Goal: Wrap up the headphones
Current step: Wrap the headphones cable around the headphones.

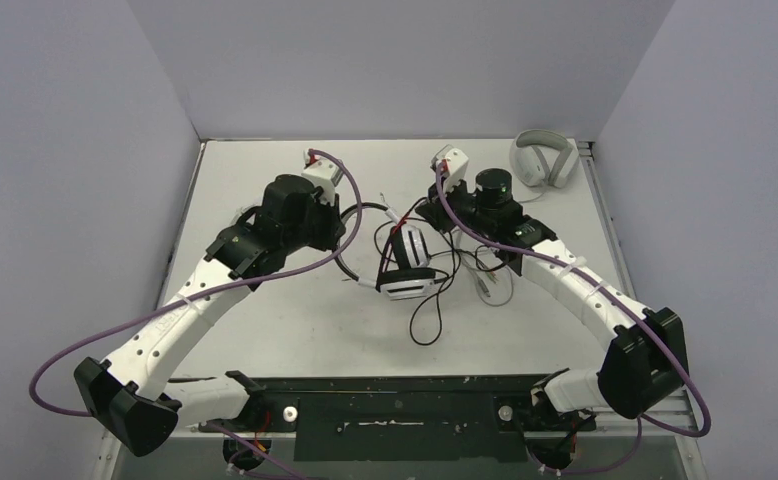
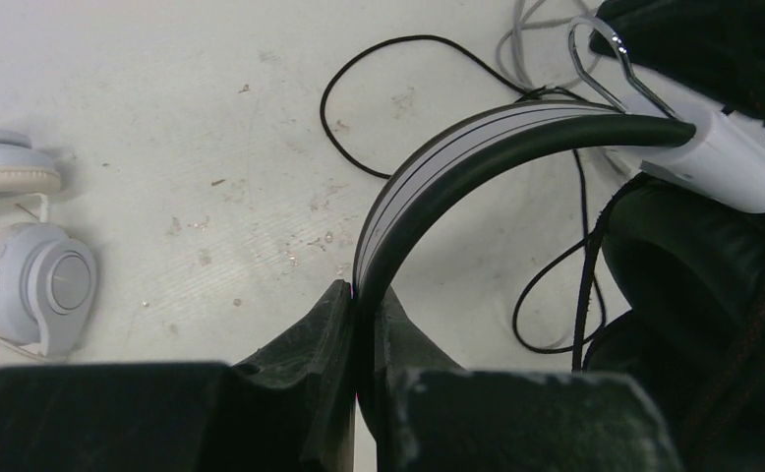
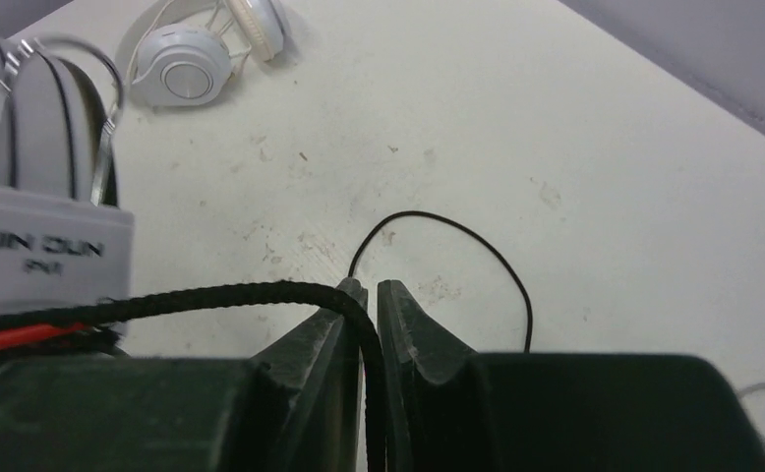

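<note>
The black-and-white headset [image 1: 406, 268] is at the middle of the desk [image 1: 295, 330], between the arms. Its band is white-striped over black, with white yokes and black cushions. The left claw [image 2: 364, 295] is clamped on that band, and the right claw [image 3: 371, 291] pinches its black braided cable [image 3: 231, 293]. Three sets show: this one, a small white on-ear pair [image 2: 32, 265] lying on the left and a larger white pair far right, apart from both claws.

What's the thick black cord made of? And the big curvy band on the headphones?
The cord looks like wire wrapped in woven fabric: its surface is matte with a braided pattern. The band looks like smooth plastic, white with thin dark stripes outside and black underneath, faintly shiny. The black part might be rubber.
</note>
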Robot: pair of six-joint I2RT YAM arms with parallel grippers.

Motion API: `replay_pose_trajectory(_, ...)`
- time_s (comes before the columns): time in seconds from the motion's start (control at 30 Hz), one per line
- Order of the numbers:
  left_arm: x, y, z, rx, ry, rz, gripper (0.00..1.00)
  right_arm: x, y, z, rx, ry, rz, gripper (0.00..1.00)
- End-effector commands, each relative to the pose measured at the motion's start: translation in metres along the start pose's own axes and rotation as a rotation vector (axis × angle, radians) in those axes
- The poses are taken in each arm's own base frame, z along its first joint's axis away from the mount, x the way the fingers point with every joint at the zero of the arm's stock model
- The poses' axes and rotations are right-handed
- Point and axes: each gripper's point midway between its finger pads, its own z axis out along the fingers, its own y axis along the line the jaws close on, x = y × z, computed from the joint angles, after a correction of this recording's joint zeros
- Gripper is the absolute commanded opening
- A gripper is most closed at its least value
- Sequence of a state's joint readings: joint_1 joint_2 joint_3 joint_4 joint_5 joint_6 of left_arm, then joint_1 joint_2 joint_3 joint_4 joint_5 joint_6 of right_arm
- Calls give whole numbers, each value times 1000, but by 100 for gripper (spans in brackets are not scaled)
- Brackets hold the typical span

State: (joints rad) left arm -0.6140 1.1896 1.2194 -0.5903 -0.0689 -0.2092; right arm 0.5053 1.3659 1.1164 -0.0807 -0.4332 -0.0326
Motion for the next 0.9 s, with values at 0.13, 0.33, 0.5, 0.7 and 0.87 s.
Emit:
replay_pose_trajectory(0.13,-78,-44,-48,174,-152,-272,0,-25,15,-11,-85,-234,23,15)
replay_pose_trajectory(0.33,-99,-65,-69,287,-186,-354,0,-21,31,-10,-177,-317,32,18)
replay_pose_trajectory(0.5,-116,-67,-88,297,-227,-392,0,-11,37,-5,-220,-347,31,29)
replay_pose_trajectory(0.7,-137,-67,-109,308,-293,-439,0,-4,42,1,-258,-396,40,36)
replay_pose_trajectory(0.87,-157,-69,-126,326,-340,-487,0,3,53,10,-306,-400,51,36)
